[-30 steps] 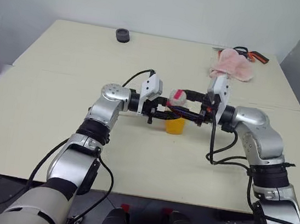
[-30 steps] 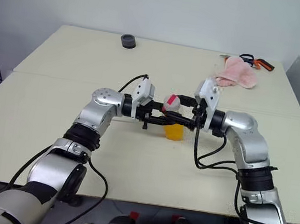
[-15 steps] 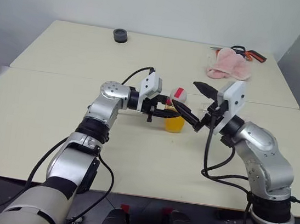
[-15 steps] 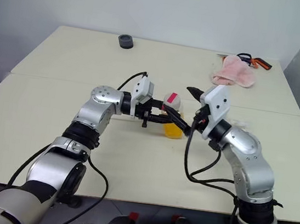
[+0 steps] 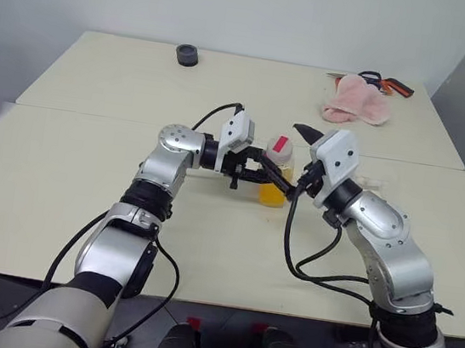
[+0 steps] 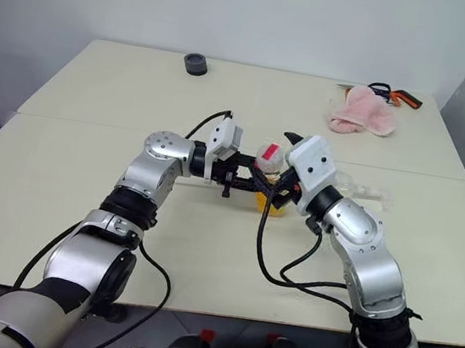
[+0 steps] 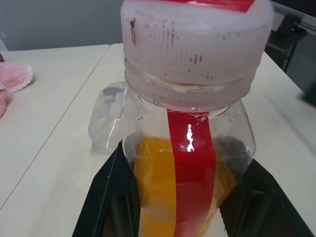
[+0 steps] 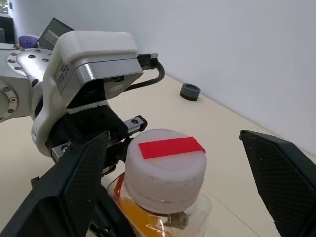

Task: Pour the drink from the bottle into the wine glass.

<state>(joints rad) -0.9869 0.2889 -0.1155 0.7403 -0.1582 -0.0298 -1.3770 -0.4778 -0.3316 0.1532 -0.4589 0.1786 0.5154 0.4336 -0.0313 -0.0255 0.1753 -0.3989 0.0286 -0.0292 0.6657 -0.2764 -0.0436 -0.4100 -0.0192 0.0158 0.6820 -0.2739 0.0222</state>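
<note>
Since a second ago the right claw [image 8: 168, 163] has let go around the cap [image 8: 165, 165], spread its fingers wide and swung up, so it now sits to the robot's right of the bottle [image 5: 275, 175] — its two fingers stand on either side of the cap without touching it. Meanwhile the left claw [image 5: 260, 171] has kept its place, clamped shut on the bottle's body and holding it upright at mid-desk [image 5: 90, 147].

The drink [image 7: 163, 192] fills only the lower part of the bottle. That white cap is on, so my judgement is that unscrewing is the step in hand and pouring has not begun.

The wine glass [image 6: 347, 185] appears to lie on the desk just behind the right arm, on the robot's right of the bottle — its clear shape is faint, and I cannot tell for certain how it rests.

What the coming move turns on: the bottle's long axis runs straight up, the cap tops it, and the opened right claw straddles that cap from the robot's right, nearer to it than anything else. A closing and twisting about that upright axis looks the likely need.

A pink cloth [image 5: 358, 100] lies far off at the back.
</note>
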